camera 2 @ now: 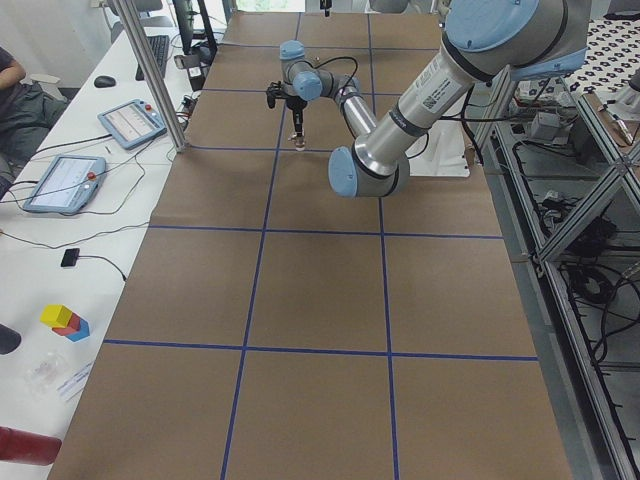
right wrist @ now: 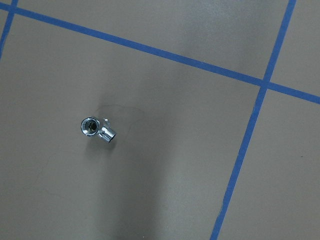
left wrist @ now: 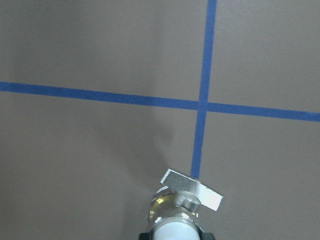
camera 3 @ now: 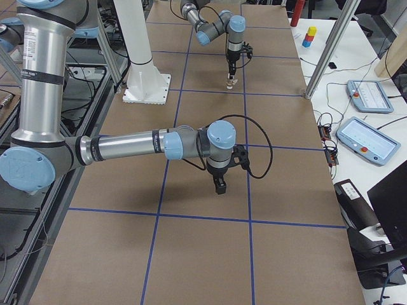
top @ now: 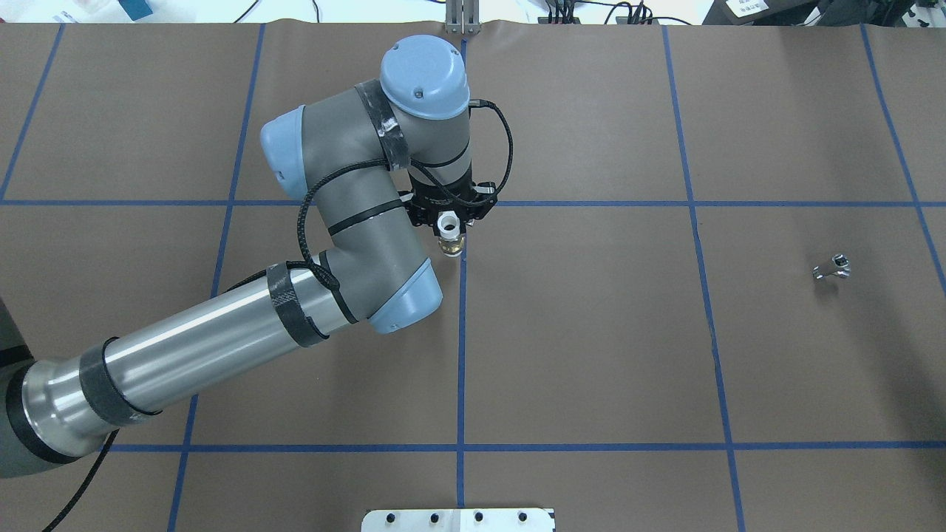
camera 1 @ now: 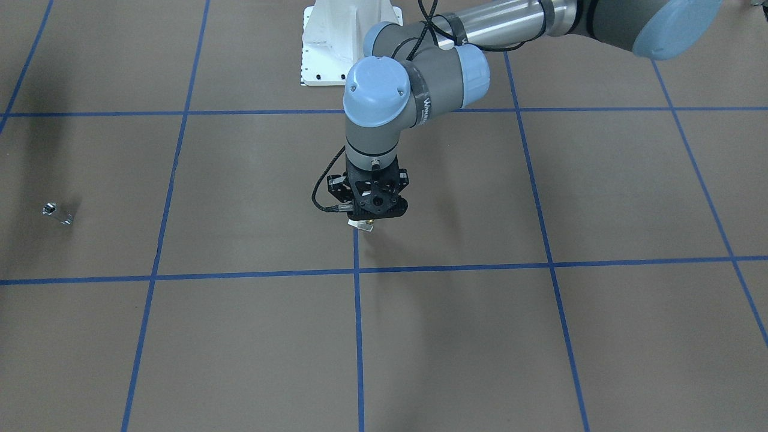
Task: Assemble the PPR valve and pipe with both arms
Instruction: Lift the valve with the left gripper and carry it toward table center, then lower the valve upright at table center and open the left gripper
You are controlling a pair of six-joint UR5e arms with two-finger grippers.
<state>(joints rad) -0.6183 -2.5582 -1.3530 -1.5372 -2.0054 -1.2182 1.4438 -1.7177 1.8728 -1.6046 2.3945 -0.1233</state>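
Observation:
My left gripper (top: 447, 225) points down over the middle of the table and is shut on the PPR valve (top: 451, 245), gripping it by its white collar. The valve's brass middle and beige tab (left wrist: 192, 189) hang below, close over a blue tape crossing. The valve also peeks out under the gripper in the front-facing view (camera 1: 362, 225). The pipe (top: 831, 267), a small shiny silver piece, lies alone on the table far off on the robot's right (camera 1: 57, 213). It lies straight below the right wrist camera (right wrist: 98, 129). My right gripper (camera 3: 219, 184) shows only in the exterior right view, so I cannot tell its state.
The white pedestal (camera 1: 348, 42) stands at the robot's side of the table. Blue tape lines (top: 462, 355) divide the brown table cover into squares. The side bench holds tablets (camera 2: 130, 122), a metal post (camera 2: 150, 75) and coloured blocks (camera 2: 65, 320).

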